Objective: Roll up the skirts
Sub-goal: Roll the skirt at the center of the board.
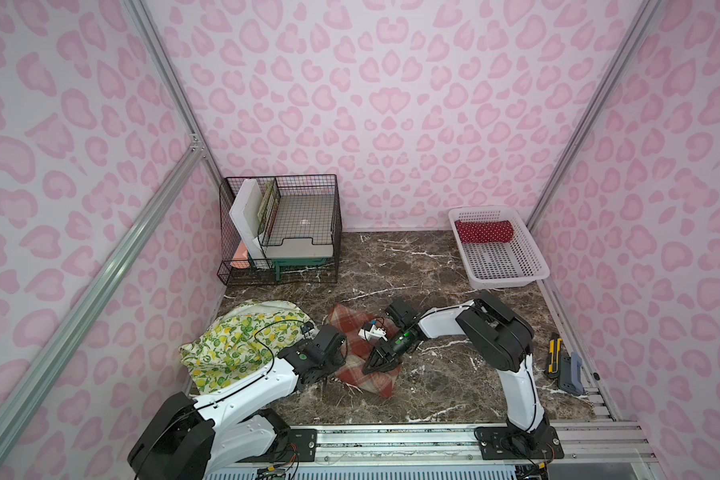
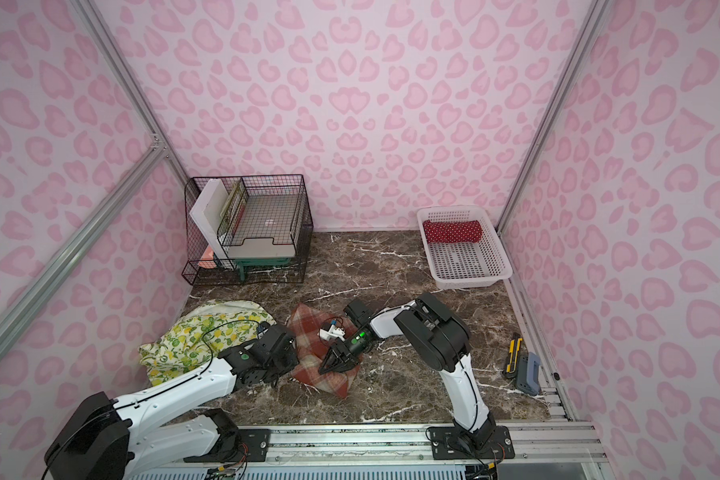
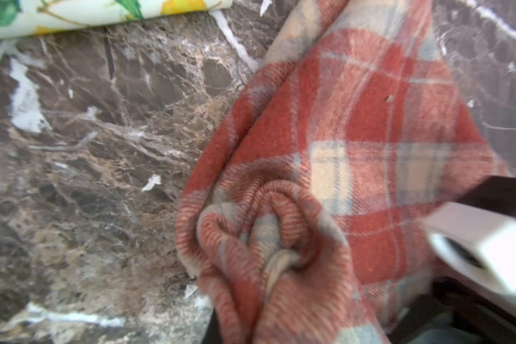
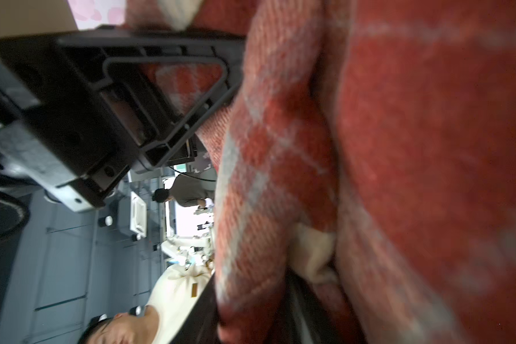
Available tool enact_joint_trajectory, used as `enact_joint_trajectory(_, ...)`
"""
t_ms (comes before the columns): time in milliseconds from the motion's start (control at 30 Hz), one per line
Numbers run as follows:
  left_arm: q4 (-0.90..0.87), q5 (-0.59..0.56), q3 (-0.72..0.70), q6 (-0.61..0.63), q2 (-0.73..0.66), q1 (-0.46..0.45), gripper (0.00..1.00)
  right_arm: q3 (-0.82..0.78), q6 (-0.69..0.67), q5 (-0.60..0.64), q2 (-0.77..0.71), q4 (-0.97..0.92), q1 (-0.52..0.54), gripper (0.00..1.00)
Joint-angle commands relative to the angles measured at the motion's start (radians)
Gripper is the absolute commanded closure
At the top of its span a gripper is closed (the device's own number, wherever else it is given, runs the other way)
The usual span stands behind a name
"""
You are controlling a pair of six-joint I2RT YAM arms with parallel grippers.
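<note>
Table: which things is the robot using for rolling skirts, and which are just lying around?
For the job: plaid skirt, lemon skirt, rolled polka-dot skirt, white basket holding it.
Just lying about: wire rack, utility knife, grey-blue object.

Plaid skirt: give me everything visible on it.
The plaid skirt is thick, fuzzy woven cloth, rust-red and beige checks with thin pale lines. It lies rumpled and folded over on the marble table, apart from the lemon skirt. The left tool pinches its bunched edge; the right tool, jaws apart, straddles a fold.
</note>
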Motion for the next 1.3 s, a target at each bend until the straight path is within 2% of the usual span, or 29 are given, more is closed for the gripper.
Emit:
enact_joint_trajectory(0, -0.087, -0.08, 0.009, 0.046, 0.029, 0.005, 1.0, -0.048, -0.023, 0.497, -0.097, -0.165, 0.005, 0.56)
enact_joint_trajectory(100, -0.101, -0.067, 0.021, 0.072, 0.042, 0.004, 1.0, -0.048, -0.031, 0.728, -0.234, -0.276, 0.037, 0.52)
enact_joint_trajectory(200, -0.138, -0.066, 0.053, 0.1, 0.05, 0.004, 1.0, -0.032, -0.029, 1.032, -0.378, -0.397, 0.107, 0.5)
enact_joint_trajectory(233, -0.146, -0.065, 0.062, 0.106, 0.054, 0.003, 1.0, -0.023, -0.03, 1.104, -0.423, -0.431, 0.133, 0.49)
enact_joint_trajectory(300, -0.155, -0.058, 0.074, 0.111, 0.061, 0.003, 1.0, -0.019, -0.026, 1.166, -0.497, -0.456, 0.174, 0.5)
enact_joint_trajectory(400, -0.153, -0.048, 0.078, 0.113, 0.071, 0.003, 1.0, -0.021, -0.01, 1.191, -0.565, -0.419, 0.252, 0.56)
enact_joint_trajectory(533, -0.149, -0.039, 0.084, 0.114, 0.083, 0.003, 1.0, -0.002, -0.028, 1.197, -0.554, -0.328, 0.351, 0.63)
enact_joint_trajectory(633, -0.146, -0.037, 0.09, 0.112, 0.088, 0.0, 1.0, -0.019, -0.053, 1.142, -0.546, -0.199, 0.404, 0.65)
enact_joint_trajectory(767, -0.142, -0.032, 0.097, 0.11, 0.1, -0.002, 1.0, -0.047, -0.109, 1.164, -0.505, -0.113, 0.427, 0.54)
enact_joint_trajectory(967, -0.133, -0.022, 0.101, 0.109, 0.108, -0.002, 1.0, -0.112, -0.159, 1.149, -0.419, -0.066, 0.427, 0.44)
enact_joint_trajectory(1033, -0.119, -0.015, 0.095, 0.107, 0.103, -0.001, 1.0, -0.121, -0.158, 1.22, -0.388, -0.088, 0.43, 0.42)
enact_joint_trajectory(1100, -0.112, -0.009, 0.094, 0.107, 0.105, -0.001, 1.0, -0.128, -0.163, 1.24, -0.36, -0.11, 0.436, 0.37)
enact_joint_trajectory(1267, -0.099, -0.002, 0.113, 0.123, 0.116, -0.002, 1.0, -0.159, -0.1, 1.157, -0.31, -0.12, 0.475, 0.35)
